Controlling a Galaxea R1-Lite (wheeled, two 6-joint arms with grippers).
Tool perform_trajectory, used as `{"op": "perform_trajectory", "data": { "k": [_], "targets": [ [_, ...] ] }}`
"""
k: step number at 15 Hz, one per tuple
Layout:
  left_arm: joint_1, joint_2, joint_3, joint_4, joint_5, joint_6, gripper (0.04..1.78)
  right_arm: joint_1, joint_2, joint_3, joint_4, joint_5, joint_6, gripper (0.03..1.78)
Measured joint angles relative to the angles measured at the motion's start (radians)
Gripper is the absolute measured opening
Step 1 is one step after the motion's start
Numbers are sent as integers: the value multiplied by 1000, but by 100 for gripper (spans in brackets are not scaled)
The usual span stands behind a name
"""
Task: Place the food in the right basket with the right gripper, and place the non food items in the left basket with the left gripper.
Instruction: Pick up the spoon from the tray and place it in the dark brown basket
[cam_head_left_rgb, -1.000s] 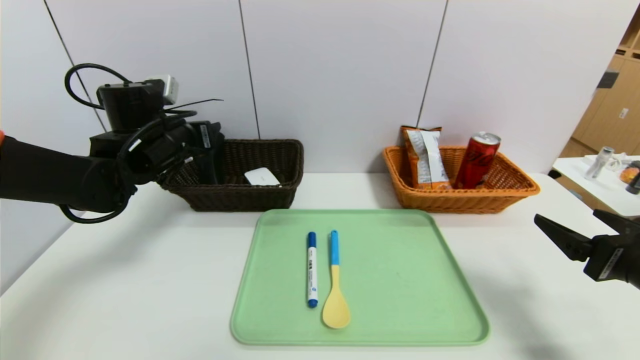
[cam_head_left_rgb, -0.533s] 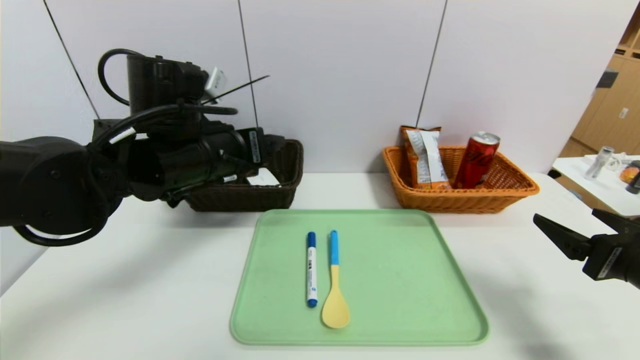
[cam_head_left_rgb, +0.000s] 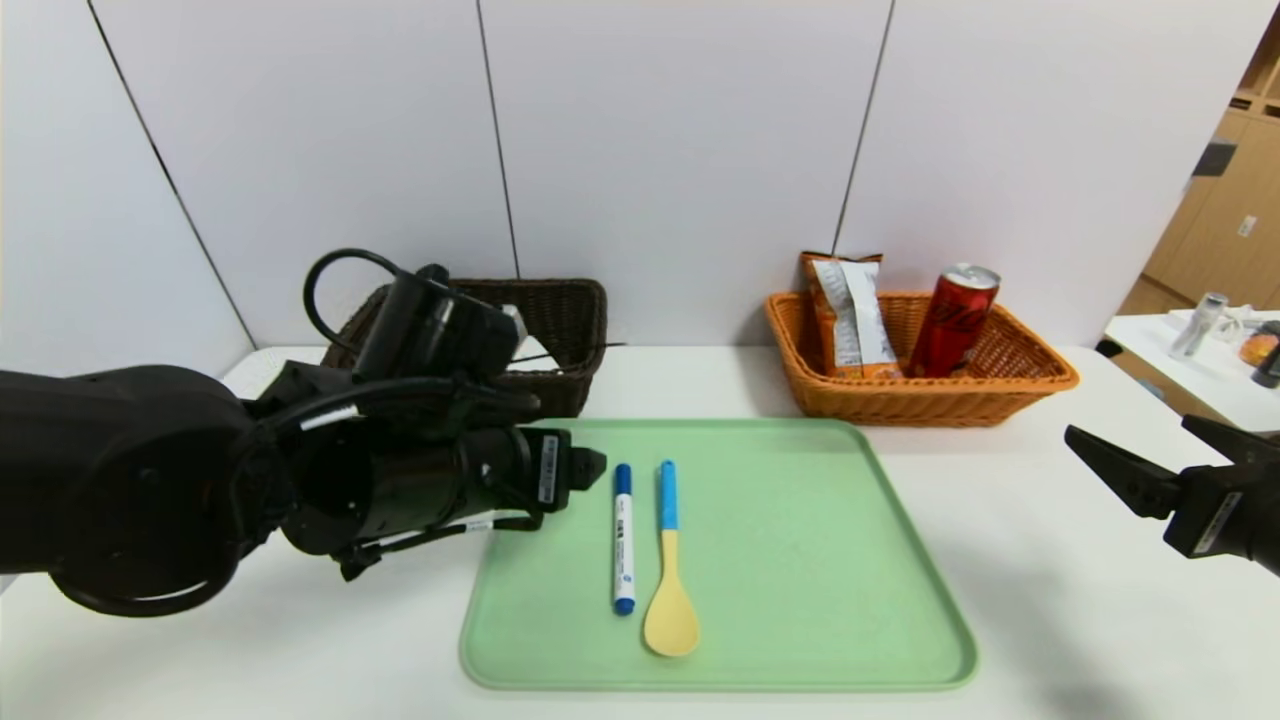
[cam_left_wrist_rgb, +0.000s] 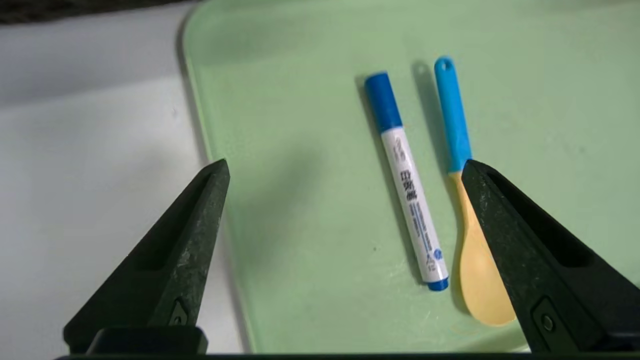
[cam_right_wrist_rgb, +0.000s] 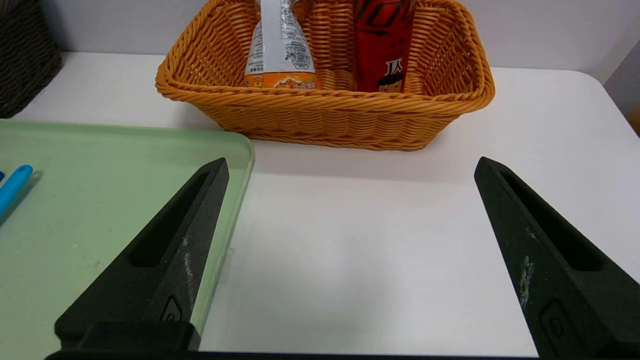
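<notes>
Left gripper (cam_left_wrist_rgb: 345, 170): you are seeing it hanging spread wide and empty over the green tray's (cam_head_left_rgb: 800, 600) left edge, beside the marker (cam_head_left_rgb: 623, 540) and spoon (cam_head_left_rgb: 670, 565) lying there. Right gripper (cam_right_wrist_rgb: 350, 170) is sitting spread wide at far right, near the orange basket (cam_head_left_rgb: 1030, 385) holding snack bag (cam_head_left_rgb: 850, 315) and can (cam_head_left_rgb: 952, 320).

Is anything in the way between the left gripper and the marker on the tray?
Nothing visible. The left gripper, jaws open, hangs over the green tray's left part, with only bare tray between it and the marker. The spoon lies close beside the marker on its far side, apart from it.
</notes>
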Motion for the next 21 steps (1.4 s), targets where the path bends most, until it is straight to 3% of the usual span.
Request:
{"op": "perform_trajectory", "data": {
  "k": [6, 21],
  "targets": [
    [-64, 104, 16, -10, 60, -27, 167, 0, 4, -7, 0, -1, 2, 169],
    [-66, 245, 22, -158, 121, 1, 169, -1, 5, -4, 0, 0, 7, 169]
  ]
}}
